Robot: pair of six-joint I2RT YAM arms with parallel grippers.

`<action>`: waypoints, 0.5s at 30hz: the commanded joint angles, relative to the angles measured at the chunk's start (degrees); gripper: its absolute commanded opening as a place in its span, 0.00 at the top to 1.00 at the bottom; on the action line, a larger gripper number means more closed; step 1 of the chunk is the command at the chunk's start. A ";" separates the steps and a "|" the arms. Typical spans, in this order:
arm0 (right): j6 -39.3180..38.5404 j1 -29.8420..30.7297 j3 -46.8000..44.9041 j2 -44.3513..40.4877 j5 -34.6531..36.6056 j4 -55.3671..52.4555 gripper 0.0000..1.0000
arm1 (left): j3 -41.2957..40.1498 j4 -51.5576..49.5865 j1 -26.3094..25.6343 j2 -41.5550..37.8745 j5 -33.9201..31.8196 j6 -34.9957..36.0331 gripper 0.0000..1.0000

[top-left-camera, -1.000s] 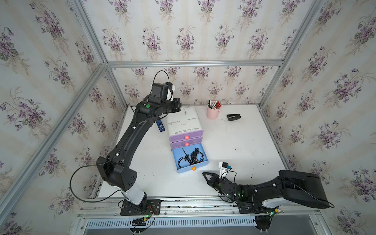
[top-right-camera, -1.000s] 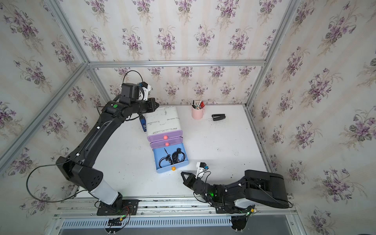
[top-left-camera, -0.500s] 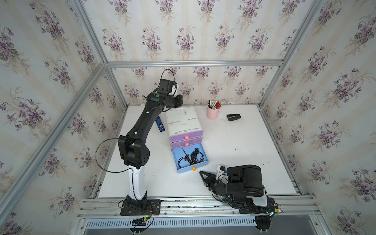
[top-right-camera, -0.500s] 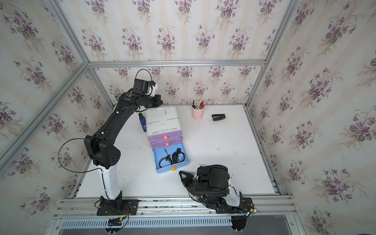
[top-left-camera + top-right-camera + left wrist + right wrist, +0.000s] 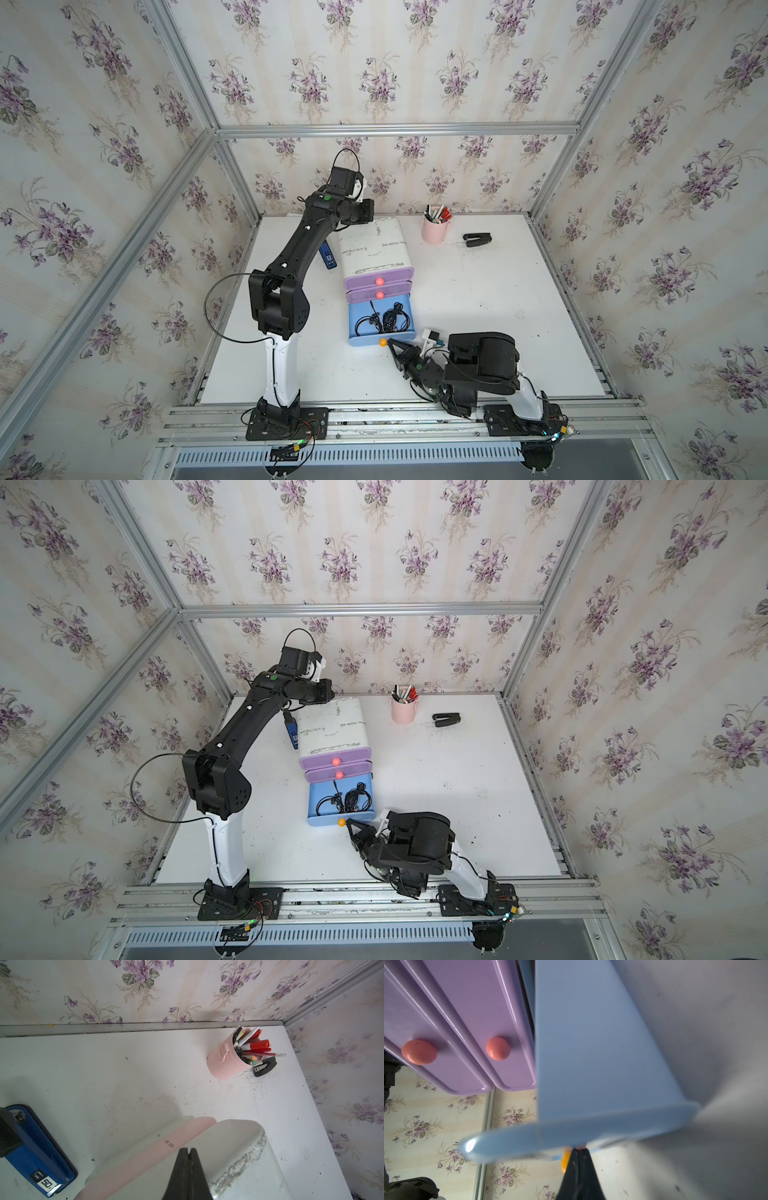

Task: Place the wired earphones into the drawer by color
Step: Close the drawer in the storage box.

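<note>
We take the white drawer unit as ref for everything. Its two purple drawers sit flush w/ pink knobs. The blue drawer at the bottom stands open, out past the unit's front.

The wired earphones, black ones, lie inside that blue drawer, also seen in a top view. We count approx two loose bundles side by side. Their long axis runs across the drawer, parallel to the unit's front. One thin strand points back toward the purple drawers. Which end is plug or bud is too small for us to tell.

R gripper sits low at the blue drawer's front, jaws pressed together, nothing between them. In the right wrist view its tip is right at the front lip, just beside the orange knob. We can't tell if it touches.

L gripper hovers over the unit's rear top edge, jaws together, empty.

Behind the unit to one side: pink pen cup, w/ a black stapler beyond it. A blue stapler lies just beside the unit's other flank.
</note>
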 commanded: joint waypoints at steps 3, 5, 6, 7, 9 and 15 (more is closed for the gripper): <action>1.35 -1.29 1.59 4.45 -6.15 8.52 1.00 | -3.53 -2.91 -0.05 -0.58 1.32 1.40 1.00; 0.92 -2.29 2.36 4.81 -6.94 8.52 1.00 | -4.56 -2.79 -0.07 -0.61 2.75 1.80 1.00; 0.66 -2.70 2.83 5.04 -7.28 8.52 1.00 | -5.08 -2.74 -0.08 -0.63 2.83 1.94 1.00; 0.52 -3.10 3.19 5.18 -7.36 8.52 1.00 | -5.54 -2.59 -0.08 -0.51 2.98 2.01 1.00; 0.38 -4.01 3.74 5.68 -7.84 8.52 1.00 | -6.35 -2.52 -0.07 -0.48 3.54 2.31 1.00; -1.20 -7.12 5.47 6.08 -9.45 8.52 1.00 | -9.25 -1.33 -0.08 -1.06 4.40 2.88 1.00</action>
